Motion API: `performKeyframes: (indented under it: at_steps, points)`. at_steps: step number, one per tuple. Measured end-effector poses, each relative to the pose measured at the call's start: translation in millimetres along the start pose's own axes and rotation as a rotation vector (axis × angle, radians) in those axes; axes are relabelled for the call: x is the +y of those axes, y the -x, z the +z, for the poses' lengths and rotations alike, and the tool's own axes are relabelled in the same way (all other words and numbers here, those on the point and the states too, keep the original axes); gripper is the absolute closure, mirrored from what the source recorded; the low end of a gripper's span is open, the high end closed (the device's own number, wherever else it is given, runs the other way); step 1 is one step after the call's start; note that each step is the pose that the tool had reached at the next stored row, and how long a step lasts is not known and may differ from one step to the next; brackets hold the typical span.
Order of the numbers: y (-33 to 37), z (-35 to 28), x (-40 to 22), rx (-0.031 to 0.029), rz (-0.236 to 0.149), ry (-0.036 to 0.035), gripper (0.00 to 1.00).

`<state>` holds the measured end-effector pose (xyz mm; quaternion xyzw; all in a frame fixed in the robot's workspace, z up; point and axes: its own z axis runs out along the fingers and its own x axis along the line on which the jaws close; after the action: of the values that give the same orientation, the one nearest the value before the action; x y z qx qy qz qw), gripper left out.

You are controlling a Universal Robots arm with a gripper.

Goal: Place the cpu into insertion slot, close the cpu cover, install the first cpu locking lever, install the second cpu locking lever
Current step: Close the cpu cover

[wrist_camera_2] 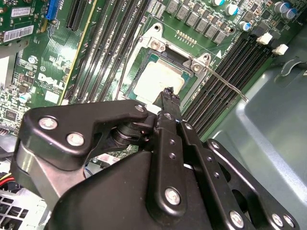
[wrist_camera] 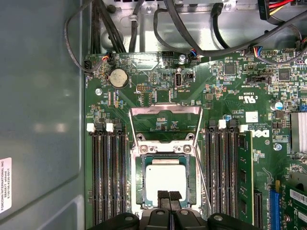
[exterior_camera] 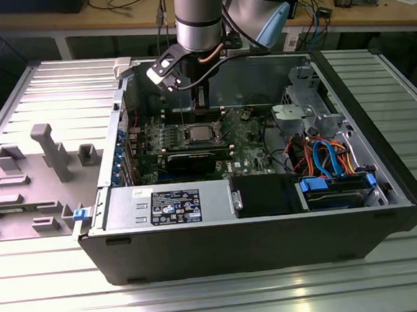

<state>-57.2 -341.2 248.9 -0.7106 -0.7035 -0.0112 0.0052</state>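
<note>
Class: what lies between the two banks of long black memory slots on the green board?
The cpu, silver top up, as the first wrist view shows.

One robot arm (exterior_camera: 197, 16) carries one gripper (wrist_camera: 169, 195) with two fingers (wrist_camera: 163, 194). One open computer case (exterior_camera: 273, 245) holds one green motherboard (wrist_camera: 225, 103). On the board are one insertion slot (wrist_camera: 139, 182), one cpu (wrist_camera: 166, 179), one cpu cover (wrist_camera: 166, 110) and two thin locking levers (wrist_camera_2: 224, 81). Two banks of memory slots (wrist_camera: 110, 177) count four slots each, with four white latch tabs (wrist_camera: 89, 127) and one memory module (wrist_camera: 245, 177). There is one coin cell (wrist_camera: 119, 77), one long black expansion card (exterior_camera: 194, 158) and one power supply (exterior_camera: 169, 204).
</note>
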Motion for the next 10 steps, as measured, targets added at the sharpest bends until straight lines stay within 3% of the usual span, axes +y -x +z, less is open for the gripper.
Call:
performKeyframes:
  at_steps: [10]
  points:
    - [-0.1, -2.5, 0.1, 0.0, 0.0, 0.0, 0.89]
